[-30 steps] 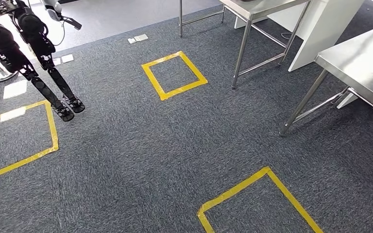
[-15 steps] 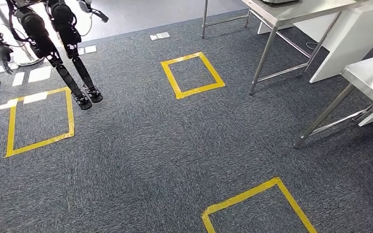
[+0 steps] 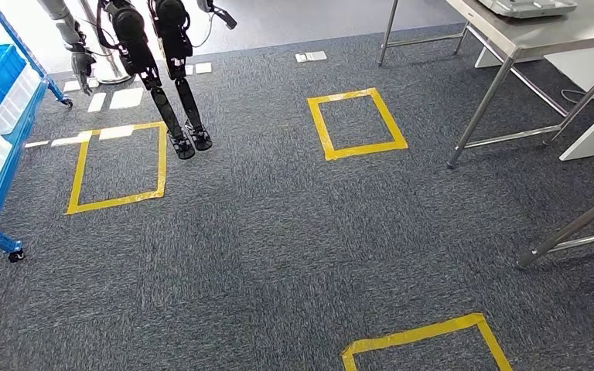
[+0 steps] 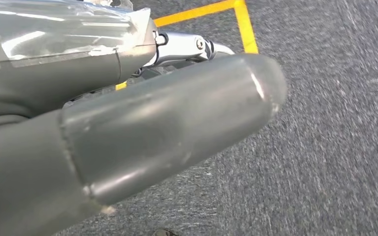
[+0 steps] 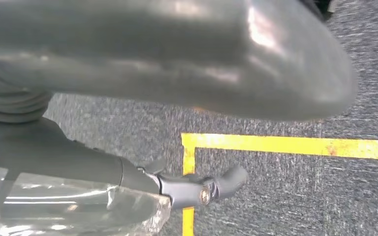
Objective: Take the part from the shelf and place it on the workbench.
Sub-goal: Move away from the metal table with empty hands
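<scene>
- Blue shelf (image 3: 0, 131) with white bins far left; steel counter (image 3: 541, 27) far right.
- Left robot hand (image 4: 128, 137) nearer the shelf.
- Left and right robot hand (image 5: 177, 59) grip state: open and empty.

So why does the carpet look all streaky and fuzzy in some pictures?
In the left wrist view the carpet smears into streaks, which looks like motion blur, and the robot hand sits so close it shows bright glare. The right wrist view smears the same way around the yellow tape. The head view stays sharp, with strong light on the bare floor.
</scene>
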